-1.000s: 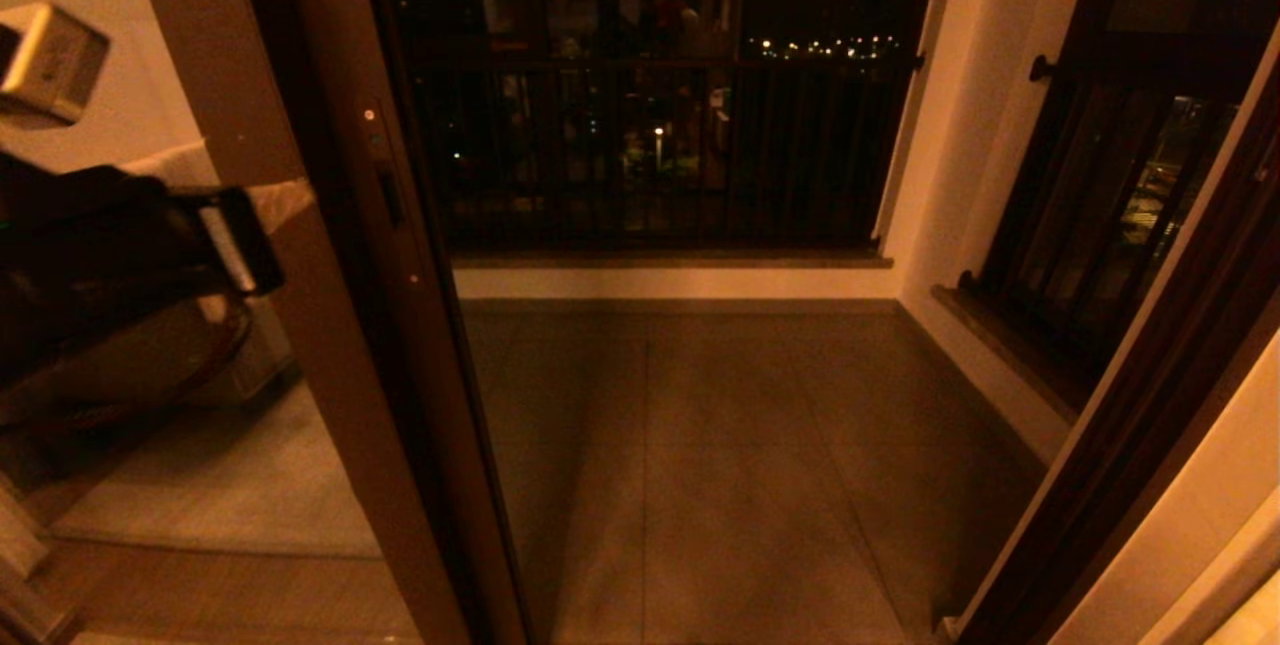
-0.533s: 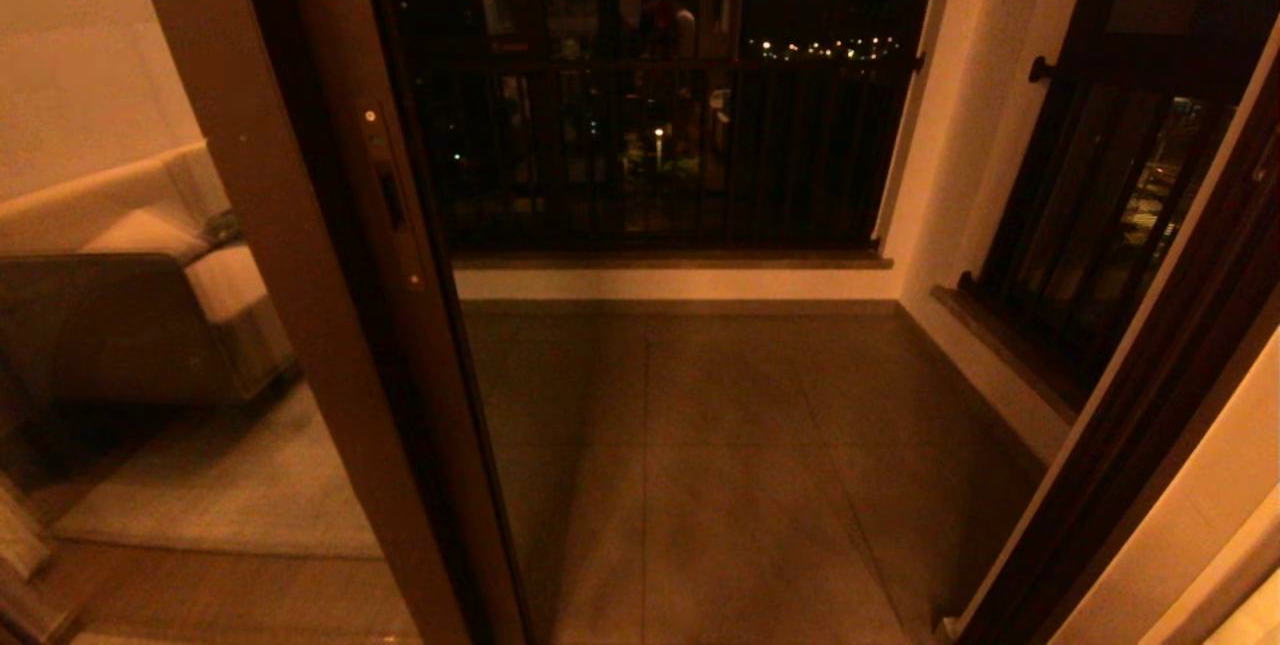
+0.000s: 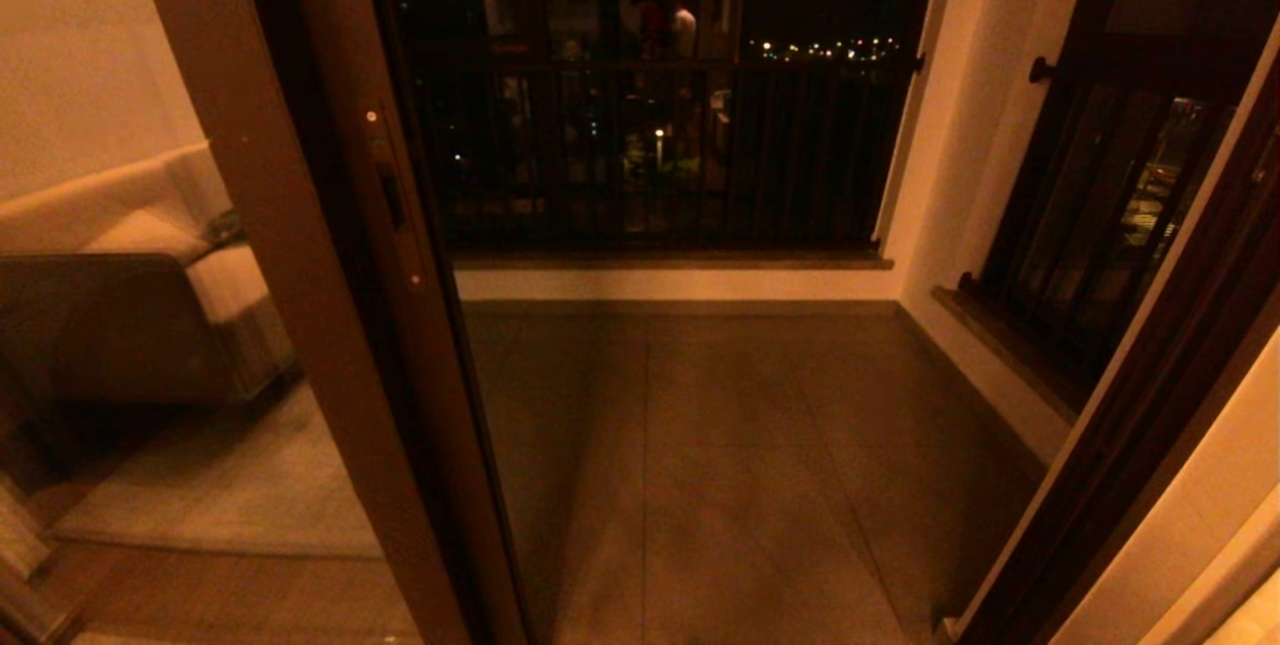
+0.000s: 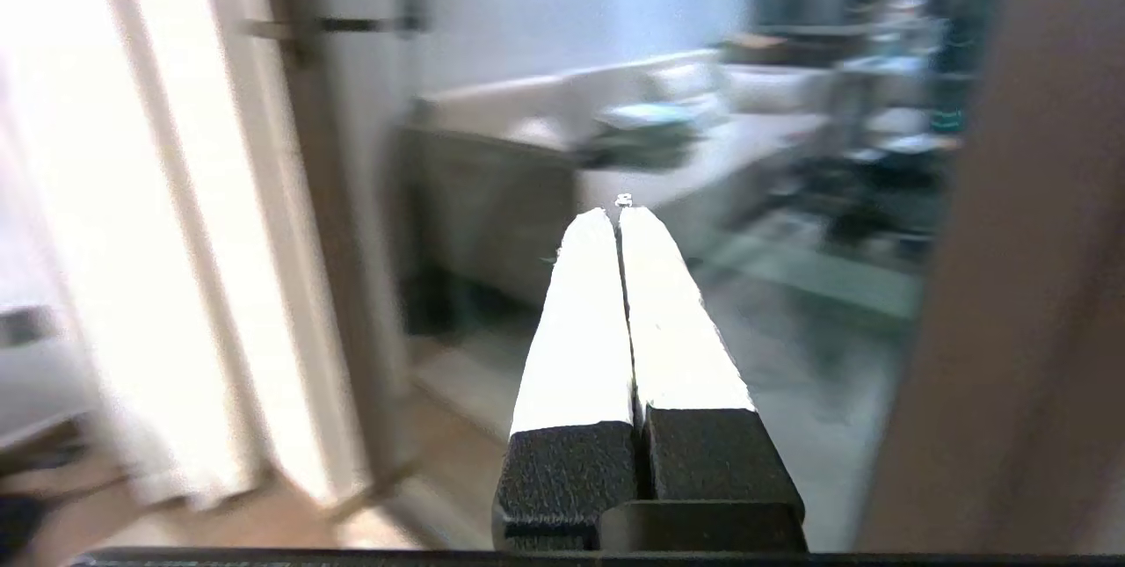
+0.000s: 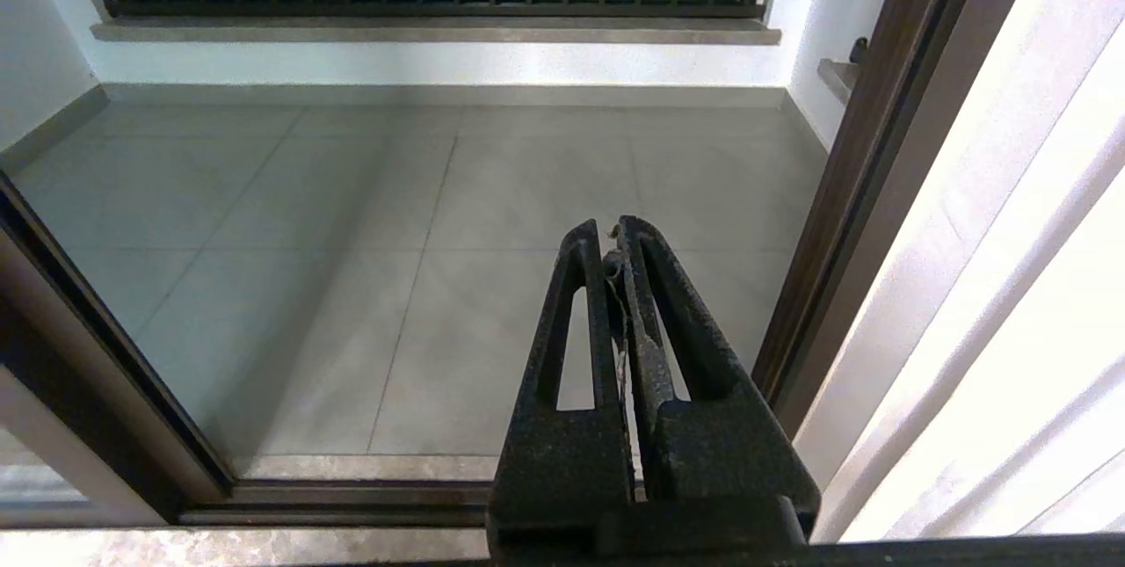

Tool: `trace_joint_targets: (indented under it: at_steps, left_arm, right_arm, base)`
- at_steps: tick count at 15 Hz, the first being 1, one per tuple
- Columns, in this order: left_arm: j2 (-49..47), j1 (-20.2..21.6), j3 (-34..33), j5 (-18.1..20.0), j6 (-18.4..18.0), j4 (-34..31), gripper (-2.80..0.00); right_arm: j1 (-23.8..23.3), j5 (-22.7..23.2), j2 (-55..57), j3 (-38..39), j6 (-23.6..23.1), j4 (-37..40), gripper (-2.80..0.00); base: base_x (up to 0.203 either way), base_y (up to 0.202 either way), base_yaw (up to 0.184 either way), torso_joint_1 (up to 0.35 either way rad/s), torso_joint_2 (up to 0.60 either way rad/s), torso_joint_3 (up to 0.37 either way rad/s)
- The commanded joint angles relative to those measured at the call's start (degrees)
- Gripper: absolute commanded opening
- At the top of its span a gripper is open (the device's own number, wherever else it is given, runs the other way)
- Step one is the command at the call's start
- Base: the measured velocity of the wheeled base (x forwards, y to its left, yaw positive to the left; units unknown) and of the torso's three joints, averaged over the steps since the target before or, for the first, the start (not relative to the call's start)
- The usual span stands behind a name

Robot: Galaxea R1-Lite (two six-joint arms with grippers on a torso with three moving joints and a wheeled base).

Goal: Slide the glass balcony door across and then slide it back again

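Doorway: open, wide gap from the door (image 3: 300, 255) stile on the left to the dark jamb (image 3: 1130, 405) on the right; passage free.
Balcony floor (image 3: 720, 465): bare tiles, nothing standing on it.
Far end: railing (image 3: 660, 155) above a low wall blocks passage.
Right side: barred window (image 3: 1090, 215) with sill juts in.
Left: the door's glass bars reach.

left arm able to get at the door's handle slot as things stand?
Probably yes. The handle slot on the glass balcony door faces the room with nothing in front of it. The left gripper, shut, is out of the head view and touches nothing.
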State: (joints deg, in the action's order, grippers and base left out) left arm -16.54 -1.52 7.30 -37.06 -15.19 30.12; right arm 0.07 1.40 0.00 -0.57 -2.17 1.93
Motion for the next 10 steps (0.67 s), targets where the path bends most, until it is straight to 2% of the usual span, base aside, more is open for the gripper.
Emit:
trace_joint_targets:
  at_steps: [1,3,5,7,8,10]
  left_arm:
    - [2.57,4.27,-0.14,2.92,-0.38,-2.44,-2.8]
    - [8.62,3.0,-3.43,11.36,-0.66,-5.01,-2.8]
    - [15.72,2.07,-7.2,23.45,-0.45,-11.91,-2.8]
    - [16.57,1.6,-8.72,37.71,3.44,-20.33,-2.8]
    - [16.49,1.5,-9.09,41.14,5.05,-24.62,-2.8]
    - [16.45,1.43,-8.88,40.75,6.81,-26.6,-2.8]
  right_arm:
    - [0.01,0.1,0.09,-0.04,-0.03,0.01,-2.8]
    - [0.01,0.01,0.09,0.05,-0.03,0.01,-2.8]
    - [0.01,0.01,0.09,-0.04,0.0,0.01,-2.8]
    - [0.01,0.01,0.09,-0.04,0.06,0.01,-2.8]
    - [0.01,0.01,0.09,-0.03,-0.03,0.01,-2.8]
    - [0.01,0.01,0.09,0.05,-0.03,0.01,-2.8]
  base:
    - [0.0,0.0,0.0,0.0,0.0,0.0]
    - [0.0,0.0,0.0,0.0,0.0,0.0]
    - [0.0,0.0,0.0,0.0,0.0,0.0]
    - [0.0,0.0,0.0,0.0,0.0,0.0]
    - [0.0,0.0,0.0,0.0,0.0,0.0]
    - [0.0,0.0,0.0,0.0,0.0,0.0]
